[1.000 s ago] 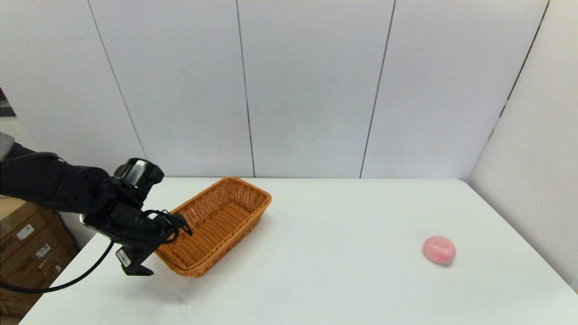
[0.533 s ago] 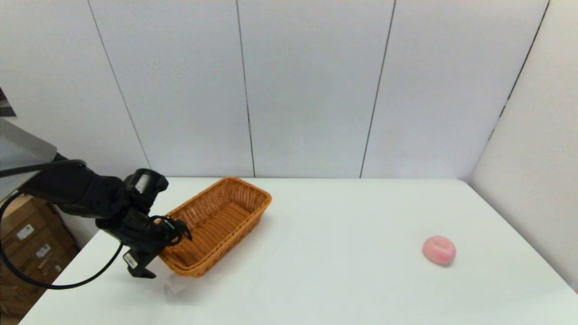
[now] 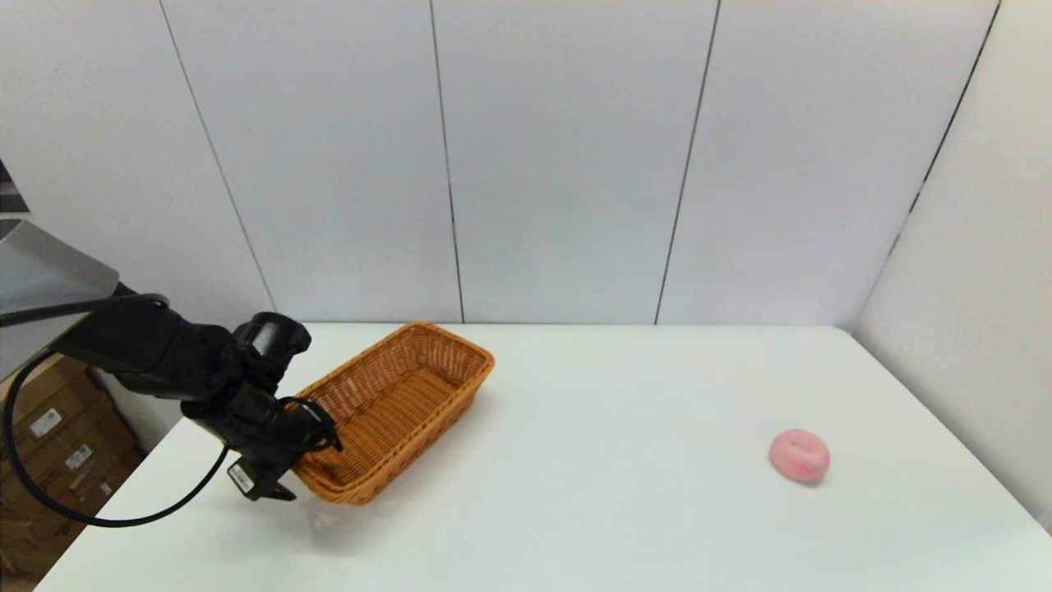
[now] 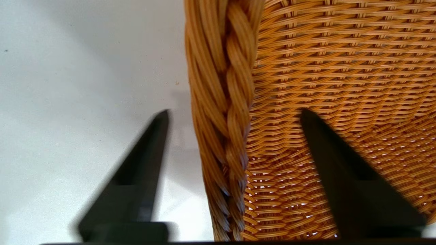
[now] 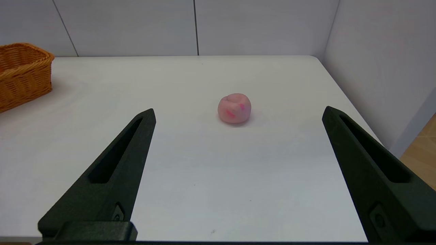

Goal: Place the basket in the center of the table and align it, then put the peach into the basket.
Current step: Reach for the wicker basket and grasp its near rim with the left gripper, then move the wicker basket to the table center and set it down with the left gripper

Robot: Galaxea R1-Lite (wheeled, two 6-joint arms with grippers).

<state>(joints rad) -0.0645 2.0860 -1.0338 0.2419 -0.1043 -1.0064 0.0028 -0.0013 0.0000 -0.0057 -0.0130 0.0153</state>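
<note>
On the left side of the table (image 3: 575, 493), your left gripper (image 4: 235, 115) has come down over the near end of the basket (image 3: 394, 411) during the last second. A second ago it hung a little higher and nearer to you; now it sits lower and tucked against the corner. In the left wrist view the braided rim (image 4: 221, 102) runs up between the two fingers, one finger outside over the white surface and the other inside against the woven wall. The jaws stand wide apart and grip nothing yet; neither finger looks pressed to the wicker.

The basket itself has not shifted across these pictures. It lies angled at the left rear of the table, well away from the middle, so the first part of your job is not yet done. What the descent means, as I judge it, is that you are now placed to close on the rim and then drag or lift the basket toward the center and square it up.

The peach (image 3: 799, 455) rests untouched on the right side of the table, well apart from the basket. Your right gripper (image 5: 238, 114) is held back near the table's front edge, its jaws wide open and empty, looking toward the peach.

Close gently: a wicker rim may flex or slip.
</note>
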